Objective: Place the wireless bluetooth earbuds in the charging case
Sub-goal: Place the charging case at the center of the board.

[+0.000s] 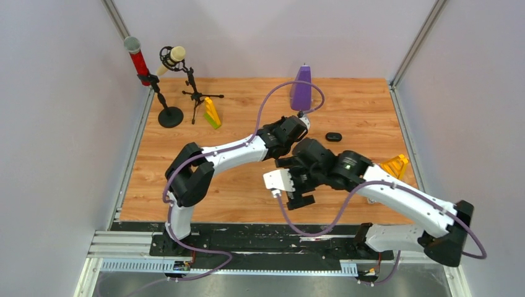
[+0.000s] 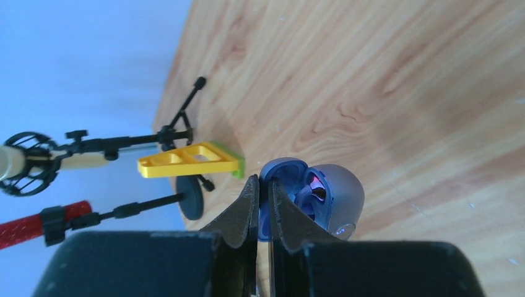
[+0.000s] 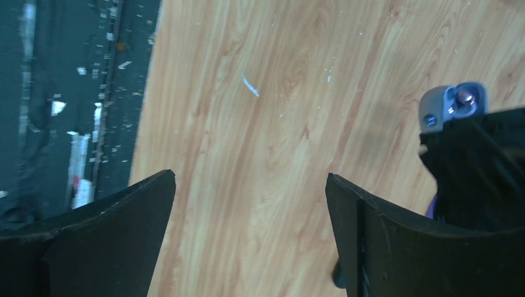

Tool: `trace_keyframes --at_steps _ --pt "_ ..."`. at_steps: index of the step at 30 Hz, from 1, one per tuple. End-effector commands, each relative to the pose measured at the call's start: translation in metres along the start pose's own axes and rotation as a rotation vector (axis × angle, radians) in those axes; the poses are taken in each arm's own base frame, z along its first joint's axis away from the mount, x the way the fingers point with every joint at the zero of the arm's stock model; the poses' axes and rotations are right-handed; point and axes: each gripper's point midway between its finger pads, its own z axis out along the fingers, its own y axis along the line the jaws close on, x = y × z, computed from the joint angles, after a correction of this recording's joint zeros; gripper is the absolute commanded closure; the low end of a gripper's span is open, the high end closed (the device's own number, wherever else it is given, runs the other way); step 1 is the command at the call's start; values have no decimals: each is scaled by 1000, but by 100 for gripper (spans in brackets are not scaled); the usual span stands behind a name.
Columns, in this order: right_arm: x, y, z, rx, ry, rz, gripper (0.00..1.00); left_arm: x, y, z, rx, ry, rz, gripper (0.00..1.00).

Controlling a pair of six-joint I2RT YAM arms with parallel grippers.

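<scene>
In the left wrist view, a pale purple charging case (image 2: pixel 337 195) is held above the wooden table (image 2: pixel 402 93) with its lid (image 2: pixel 282 170) swung up. My left gripper (image 2: pixel 263 185) is shut on that lid. A glossy bit, which may be one of the earbuds (image 2: pixel 317 189), glints inside the case. From above, the left gripper (image 1: pixel 300 124) hides this case. My right gripper (image 3: pixel 247 176) stands wide open over bare wood, holding nothing; from above the right gripper (image 1: pixel 299 199) hangs near the table's front edge. A small dark rounded thing (image 3: pixel 337 275) peeks out by its right finger; I cannot tell what it is.
A closed black oval case (image 1: pixel 334 137) lies right of the left gripper. A purple cone (image 1: pixel 301 86) stands at the back, with two microphone stands (image 1: pixel 168 114) and a yellow wedge (image 1: pixel 212 112) at back left. Another yellow piece (image 1: pixel 396 166) sits at the right.
</scene>
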Motion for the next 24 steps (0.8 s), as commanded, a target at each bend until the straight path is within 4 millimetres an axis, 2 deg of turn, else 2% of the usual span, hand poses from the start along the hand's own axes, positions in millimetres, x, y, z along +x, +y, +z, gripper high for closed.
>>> trace_keyframes --at_steps 1,4,6,8,10,12,14,18,23,24 --pt "3 56 -15 -205 -135 86 6 -25 62 -23 -264 -115 -151 89" --pt "20 57 -12 -186 -124 161 6 -26 77 -34 -293 -151 -282 90" --pt "34 46 -10 -128 -118 225 6 -28 104 -56 -345 -185 -357 90" --pt "49 28 -10 -31 -121 294 6 -33 130 -70 -428 -223 -415 90" --pt "67 11 -8 74 -111 361 6 -27 151 -85 -531 -245 -443 90" --pt "78 -11 -9 185 -125 424 6 -26 162 -97 -583 -264 -434 89" --pt "86 -23 -10 239 -123 464 6 -27 169 -111 -627 -304 -426 89" --pt "85 -50 -18 334 -142 527 6 -32 169 -124 -686 -336 -405 90" --pt "84 -62 -15 335 -148 592 6 -41 154 -115 -609 -303 -401 93" --pt "85 -63 -13 335 -145 604 6 -45 142 -110 -524 -288 -370 94"
